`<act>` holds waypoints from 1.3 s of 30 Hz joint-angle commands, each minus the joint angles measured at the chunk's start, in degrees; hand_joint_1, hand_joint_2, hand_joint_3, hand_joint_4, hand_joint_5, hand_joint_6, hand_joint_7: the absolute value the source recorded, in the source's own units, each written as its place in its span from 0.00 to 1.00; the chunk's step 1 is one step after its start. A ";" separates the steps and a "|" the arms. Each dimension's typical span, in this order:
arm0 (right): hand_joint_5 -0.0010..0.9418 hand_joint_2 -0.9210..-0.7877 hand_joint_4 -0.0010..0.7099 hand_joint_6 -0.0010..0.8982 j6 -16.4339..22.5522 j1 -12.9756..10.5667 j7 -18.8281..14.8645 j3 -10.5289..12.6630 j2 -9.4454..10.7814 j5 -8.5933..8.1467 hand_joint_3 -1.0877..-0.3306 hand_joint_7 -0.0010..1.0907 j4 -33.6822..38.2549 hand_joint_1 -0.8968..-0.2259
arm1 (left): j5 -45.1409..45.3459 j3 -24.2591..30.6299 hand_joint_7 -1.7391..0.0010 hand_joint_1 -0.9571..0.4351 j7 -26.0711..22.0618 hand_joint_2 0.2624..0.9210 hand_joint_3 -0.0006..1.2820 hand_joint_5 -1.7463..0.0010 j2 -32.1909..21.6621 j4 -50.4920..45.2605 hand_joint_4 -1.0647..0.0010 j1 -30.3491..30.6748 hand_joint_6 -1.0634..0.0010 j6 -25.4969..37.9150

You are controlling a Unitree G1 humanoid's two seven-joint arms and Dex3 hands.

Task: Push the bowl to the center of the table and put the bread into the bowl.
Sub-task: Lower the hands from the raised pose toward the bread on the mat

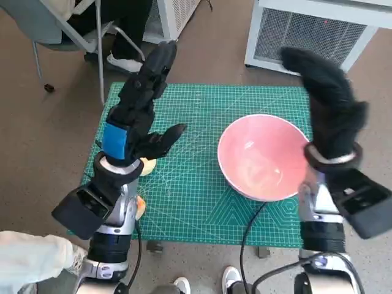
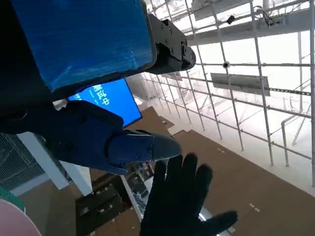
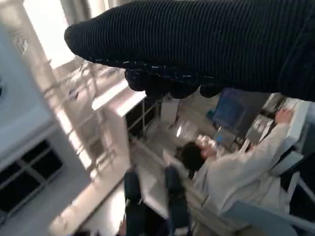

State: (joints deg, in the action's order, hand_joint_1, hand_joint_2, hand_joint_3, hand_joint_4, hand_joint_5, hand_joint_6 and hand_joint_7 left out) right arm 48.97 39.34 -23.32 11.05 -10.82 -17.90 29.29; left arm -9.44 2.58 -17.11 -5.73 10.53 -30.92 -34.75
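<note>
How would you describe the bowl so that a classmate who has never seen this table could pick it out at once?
Start at the green mat covering the small table. On the mat's right half, just left of the black gloved right hand, sits the bowl. It is pink, round and empty, and far larger than anything else on the mat.

My head camera looks steeply down onto the green cutting mat (image 1: pixel 202 177). My left wrist camera sits close behind the left hand (image 2: pixel 83 73), facing up toward the ceiling, and catches the right hand (image 2: pixel 179 201), which the head view shares.
</note>
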 commanded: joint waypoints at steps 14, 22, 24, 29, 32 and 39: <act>0.02 0.00 0.34 0.00 4.05 -6.52 13.19 9.39 -0.73 4.37 0.32 0.51 18.44 0.60 | -0.81 1.13 0.99 0.33 -0.13 1.00 0.21 1.00 -0.89 -0.25 0.76 1.06 0.66 -0.32; 0.01 0.00 0.33 0.00 5.26 -8.07 17.77 8.94 0.74 7.13 0.26 0.49 25.77 0.59 | -1.75 1.40 0.99 0.34 -0.63 1.00 0.21 1.00 -1.27 -0.36 0.77 1.17 0.66 0.11; 0.01 0.00 0.32 0.00 5.09 -8.04 19.09 8.44 1.29 8.09 0.24 0.48 27.52 0.59 | -1.82 1.50 0.99 0.34 -0.69 1.00 0.21 1.00 -1.33 -0.19 0.76 1.09 0.66 0.11; 0.02 0.00 0.35 0.00 3.55 -6.75 19.43 8.42 2.11 7.98 0.25 0.50 32.98 0.59 | -1.60 1.54 0.99 0.35 -0.59 1.00 0.21 1.00 -1.37 -0.20 0.76 1.02 0.66 0.18; 0.02 0.00 0.34 0.00 1.49 -5.13 18.73 8.84 2.17 7.55 0.27 0.49 37.28 0.59 | -1.51 1.55 0.99 0.36 -0.58 1.00 0.21 1.00 -1.47 -0.30 0.76 1.03 0.66 0.27; 0.01 0.00 0.31 0.01 -3.68 -2.08 16.54 10.35 3.06 5.91 0.28 0.47 42.35 0.63 | -1.41 1.78 0.99 0.34 -0.61 1.00 0.21 1.00 -1.88 -0.60 0.76 1.22 0.66 0.43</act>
State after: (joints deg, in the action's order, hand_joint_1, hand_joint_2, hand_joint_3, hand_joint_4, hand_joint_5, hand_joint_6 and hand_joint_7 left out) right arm 48.10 36.10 -5.69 20.38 -8.56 -10.75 69.28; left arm -10.95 4.07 -17.61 -6.90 10.50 -30.17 -34.52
